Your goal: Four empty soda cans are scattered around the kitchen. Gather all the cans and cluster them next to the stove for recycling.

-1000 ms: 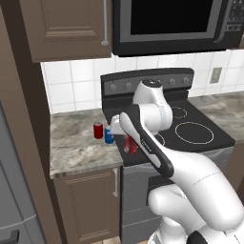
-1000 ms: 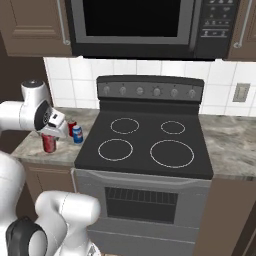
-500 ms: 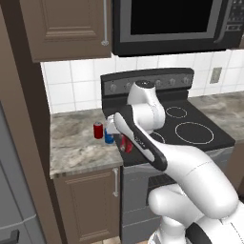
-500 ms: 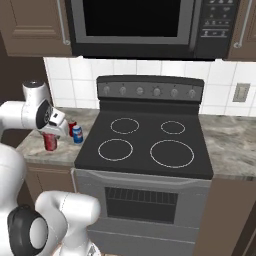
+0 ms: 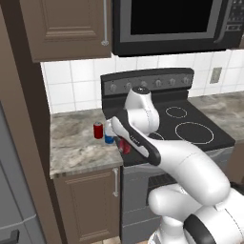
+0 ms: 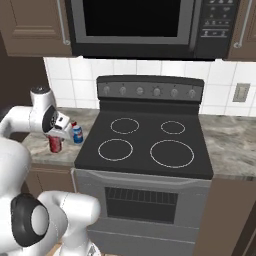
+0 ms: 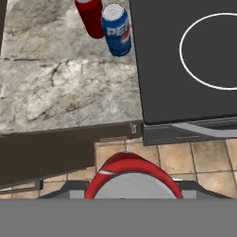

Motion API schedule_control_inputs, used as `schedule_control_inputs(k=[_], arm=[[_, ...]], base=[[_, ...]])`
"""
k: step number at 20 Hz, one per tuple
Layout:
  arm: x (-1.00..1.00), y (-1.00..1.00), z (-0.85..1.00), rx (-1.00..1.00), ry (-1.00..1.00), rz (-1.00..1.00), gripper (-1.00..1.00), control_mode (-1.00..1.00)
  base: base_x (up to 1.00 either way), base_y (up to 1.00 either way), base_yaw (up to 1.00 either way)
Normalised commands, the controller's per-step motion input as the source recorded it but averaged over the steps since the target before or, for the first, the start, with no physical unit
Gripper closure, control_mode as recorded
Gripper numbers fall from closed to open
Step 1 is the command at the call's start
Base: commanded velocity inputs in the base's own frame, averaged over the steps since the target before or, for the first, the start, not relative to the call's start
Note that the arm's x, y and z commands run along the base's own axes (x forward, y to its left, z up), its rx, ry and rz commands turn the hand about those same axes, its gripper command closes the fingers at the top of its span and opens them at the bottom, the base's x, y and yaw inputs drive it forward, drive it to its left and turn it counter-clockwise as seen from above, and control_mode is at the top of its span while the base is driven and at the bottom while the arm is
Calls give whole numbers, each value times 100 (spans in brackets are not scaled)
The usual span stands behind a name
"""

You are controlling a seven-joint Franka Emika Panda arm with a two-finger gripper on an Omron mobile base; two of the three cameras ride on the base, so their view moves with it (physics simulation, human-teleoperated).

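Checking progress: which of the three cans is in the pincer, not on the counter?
The red can at the pincer; the other red can and blue can stand on the counter.

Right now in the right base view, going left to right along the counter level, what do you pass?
Red can held in the gripper → blue can → stove → granite counter on the right.
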Motion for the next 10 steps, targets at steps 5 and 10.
schedule_control_inputs(k=[5,10], arm=[[31,2,-17,0,0,0,100,-100],[36,13,-21,-2,-1,0,100,-100]], base=[[0,0,0],[0,0,0]])
